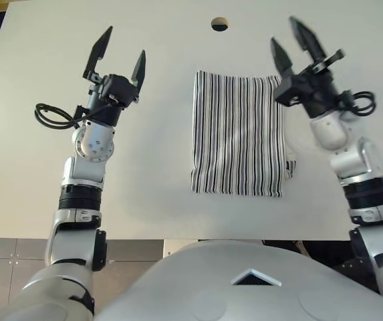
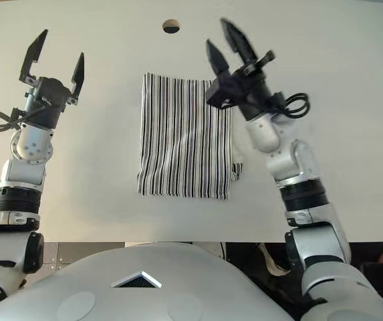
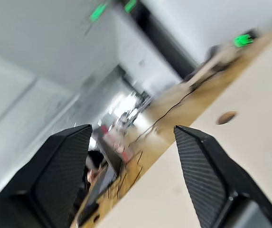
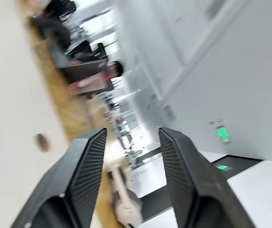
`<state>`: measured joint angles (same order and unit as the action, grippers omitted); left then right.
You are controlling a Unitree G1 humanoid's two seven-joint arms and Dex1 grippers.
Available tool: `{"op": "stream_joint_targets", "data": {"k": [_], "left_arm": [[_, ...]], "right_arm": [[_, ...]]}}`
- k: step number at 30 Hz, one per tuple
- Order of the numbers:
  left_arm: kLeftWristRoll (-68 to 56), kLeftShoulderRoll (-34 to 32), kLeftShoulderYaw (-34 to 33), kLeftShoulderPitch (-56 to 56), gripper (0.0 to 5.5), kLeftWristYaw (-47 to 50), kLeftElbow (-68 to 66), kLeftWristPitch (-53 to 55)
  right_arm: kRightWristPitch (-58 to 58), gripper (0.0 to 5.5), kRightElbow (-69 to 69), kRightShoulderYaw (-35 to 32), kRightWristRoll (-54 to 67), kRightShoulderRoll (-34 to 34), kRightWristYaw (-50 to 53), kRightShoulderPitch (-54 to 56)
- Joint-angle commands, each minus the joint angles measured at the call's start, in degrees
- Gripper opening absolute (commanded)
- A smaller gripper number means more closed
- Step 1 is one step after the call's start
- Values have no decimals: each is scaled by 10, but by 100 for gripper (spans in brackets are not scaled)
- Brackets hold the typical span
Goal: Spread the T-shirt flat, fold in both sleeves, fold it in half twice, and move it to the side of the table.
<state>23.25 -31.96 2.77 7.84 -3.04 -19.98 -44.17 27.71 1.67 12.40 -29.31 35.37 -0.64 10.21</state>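
Close to each wrist camera, both pairs of fingers (image 3: 55, 175) stand spread wide with nothing between them, so you go into this step empty-handed.

The T-shirt (image 1: 238, 137) looks folded down to a compact striped rectangle with the sleeves tucked in (I cannot count the layers, so one halving may be owed). It lies flat on the counter (image 1: 151, 174), a little to the right of the middle. A small pale flap (image 1: 290, 167) pokes out at its near right corner.

If the folding is done, I judge that what is left is the move to the side. To do it well:
- Tip both wrists down first, since the fingers point out toward the room rather than at the cloth.
- Take the stack along one long edge and pinch through every layer, not just the top one.
- Keep the lift low and move both arms together so the fold does not fall open.
- Mind that loose flap, which could drag and pull the corner out.

The right gripper (image 1: 283, 31) is raised at the shirt's far right corner. Its wrist overlaps that edge in the head views, and the fingers are clear of the cloth. The left gripper (image 1: 124, 43) is raised well apart on the left, with bare counter between it and the shirt's left edge. A small round hole (image 1: 219, 25) sits in the counter just beyond the shirt's far edge.
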Motion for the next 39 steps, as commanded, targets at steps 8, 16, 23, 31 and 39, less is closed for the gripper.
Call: {"op": "stream_joint_targets", "data": {"k": [8,16,23,31,39], "left_arm": [[47,-183,71,-172,322,-191,114,-37],[57,-167,188,-114,322,-286,101,-65],[45,-143,246,-95,322,-311,104,-72],[58,-110,270,-42,273,-292,45,-84],[52,-103,284,-42,138,-285,27,-110]], "right_arm": [[35,355,-183,-127,20,281,-268,-415],[57,355,-84,13,-67,196,-298,-266],[80,355,-52,53,-74,184,-294,-222],[94,301,-37,75,-71,182,-293,-206],[100,133,-11,89,-78,172,-279,-182]]}}
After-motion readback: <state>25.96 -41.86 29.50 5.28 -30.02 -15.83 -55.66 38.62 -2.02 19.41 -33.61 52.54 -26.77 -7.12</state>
